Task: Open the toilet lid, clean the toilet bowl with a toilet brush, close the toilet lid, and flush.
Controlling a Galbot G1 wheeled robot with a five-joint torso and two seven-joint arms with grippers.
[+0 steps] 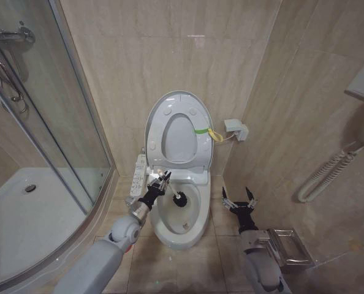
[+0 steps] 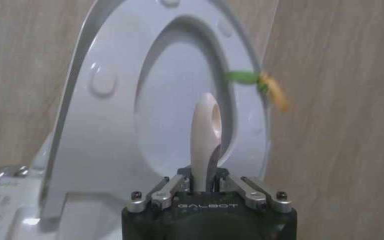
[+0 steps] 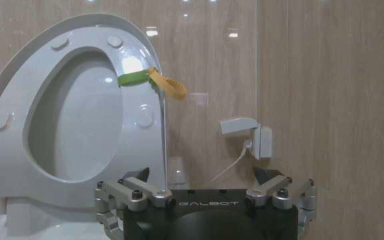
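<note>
The toilet brush (image 1: 174, 196) is sitting with its round black bristle head down inside the toilet bowl (image 1: 197, 228), against the inner surface toward the rear-middle of the basin. Its thin pale handle (image 2: 205, 137) is running up and leftward into the left gripper (image 1: 160, 182), whose fingers are clamping narrowly on the handle. In the left wrist view the handle is standing straight out from between the closed fingers, its rounded end showing in front of the raised seat.

The toilet lid (image 1: 159, 110) is standing upright against the beige tiled wall, with the ring-shaped seat (image 1: 197, 138) raised against it. A green strap (image 1: 200, 130) with a yellow loop (image 1: 217, 135) is hanging at the lid's right edge. A white control panel (image 1: 137, 175) is lying along the bowl's left side, just beside the left gripper.

The right gripper (image 1: 238, 201) is hovering over the floor tiles to the right of the bowl, apart from it, with its fingers spread wide and holding nothing. A small white wall outlet (image 3: 249, 136) with a cable is sitting on the wall to the right of the lid. A glass shower enclosure (image 1: 59, 122) is standing at the left.
</note>
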